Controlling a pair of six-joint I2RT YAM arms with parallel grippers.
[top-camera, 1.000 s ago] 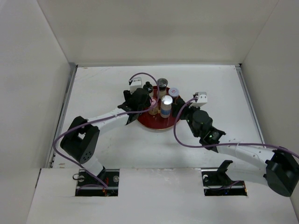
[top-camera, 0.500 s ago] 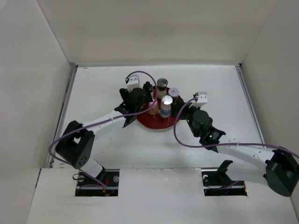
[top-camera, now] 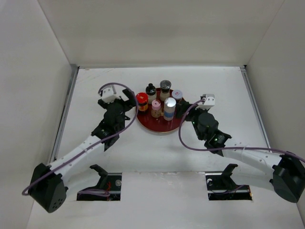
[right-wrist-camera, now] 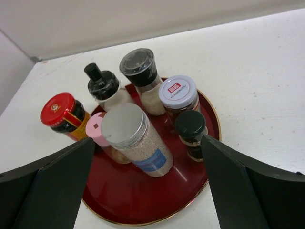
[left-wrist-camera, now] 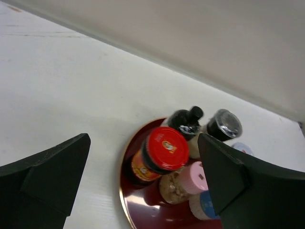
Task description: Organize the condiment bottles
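Several condiment bottles stand together on a round red tray (top-camera: pixel 159 127). They include a red-capped dark jar (top-camera: pixel 142 98) at the tray's left rim, a black-capped white bottle (top-camera: pixel 150 89), a dark-topped grinder (top-camera: pixel 165 86), a pink-capped shaker (top-camera: pixel 156 105) and a silver-capped bottle (top-camera: pixel 169 102). My left gripper (top-camera: pixel 127 106) is open just left of the red-capped jar (left-wrist-camera: pixel 167 145), apart from it. My right gripper (top-camera: pixel 185 110) is open at the tray's right side, facing the silver-capped bottle (right-wrist-camera: pixel 125 125) and a small black-capped jar (right-wrist-camera: pixel 190 126). Neither gripper holds anything.
A white-lidded jar (right-wrist-camera: pixel 177 91) stands behind the small black-capped one. White walls close in the table at the left, back and right (top-camera: pixel 267 57). Purple cables (top-camera: pixel 183 138) loop off both wrists. The arm bases sit at the near edge.
My left gripper opened, drew back left off the tray, and the red-capped jar now stands uncovered at the left rim. My right gripper opened wider and barely moved.
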